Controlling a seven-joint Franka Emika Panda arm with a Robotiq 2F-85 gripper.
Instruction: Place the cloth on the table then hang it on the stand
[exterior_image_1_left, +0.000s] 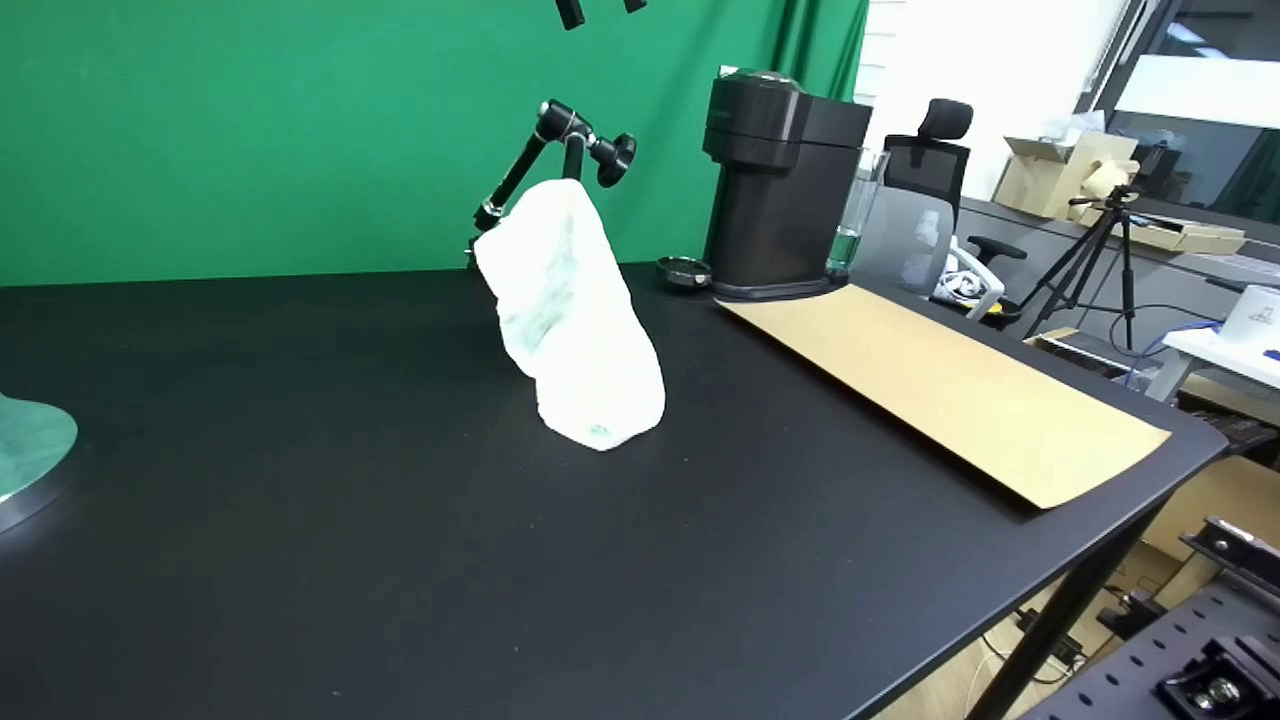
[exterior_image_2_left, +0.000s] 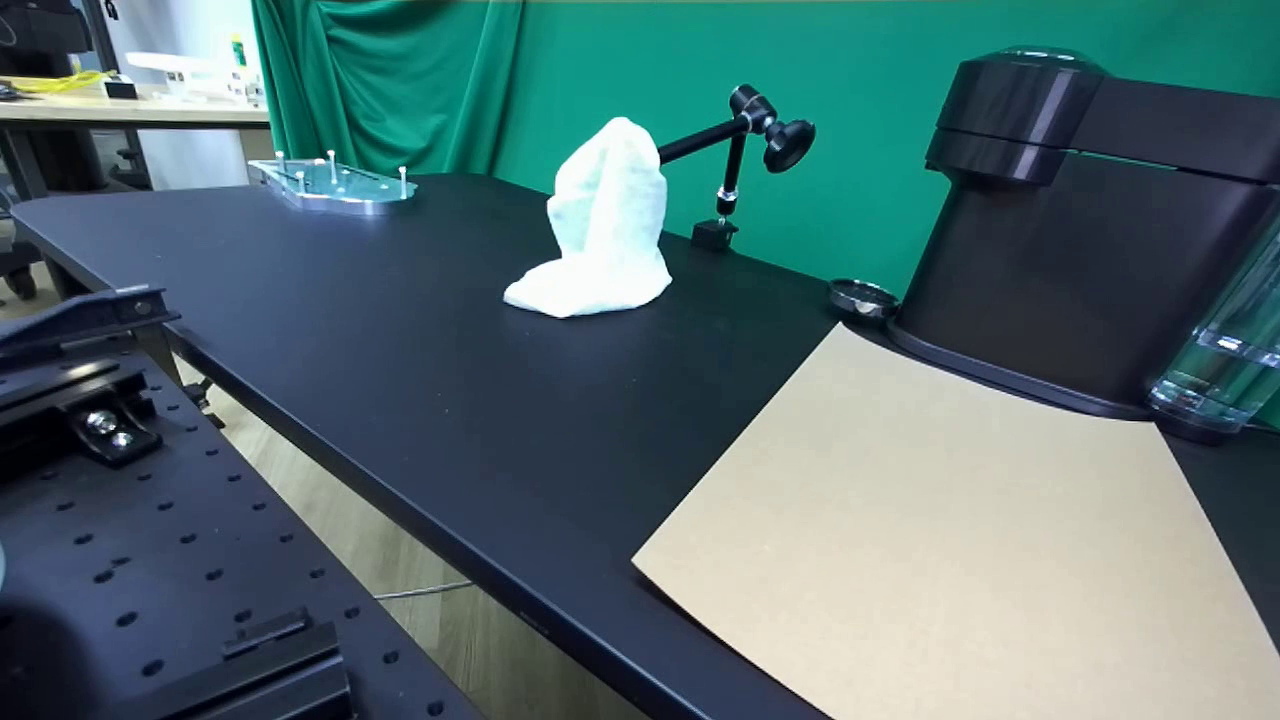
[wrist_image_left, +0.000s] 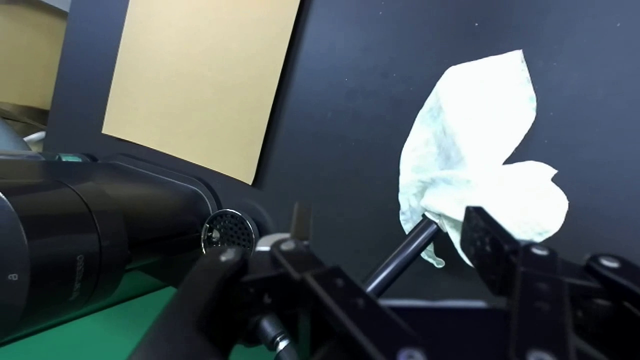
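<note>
Two fingers (wrist_image_left: 487, 247) of the gripper (wrist_image_left: 390, 227) stand wide apart in the wrist view, and the rod of the stand (wrist_image_left: 402, 257) shows through the gap between them. In an exterior view the gripper is at the top edge, at twelve o'clock from the cloth (exterior_image_1_left: 580, 320) and well apart from it. The cloth drapes over the end of the stand's arm, and its lower folds rest on the table (exterior_image_2_left: 400, 330). In the wrist view it lies between one and two o'clock from the gripper.

A coffee machine (exterior_image_2_left: 1060, 270) stands at three o'clock from the cloth in an exterior view; its clear tank (exterior_image_2_left: 1225, 350) is on the side away from the cloth, how full I cannot tell. At the machine's foot, nine o'clock from the gripper in the wrist view, sits a round tray (wrist_image_left: 230, 231) with a perforated top. Between two and three o'clock from the cloth in an exterior view stands a cardboard box (exterior_image_1_left: 1030, 185), its contents unclear.
</note>
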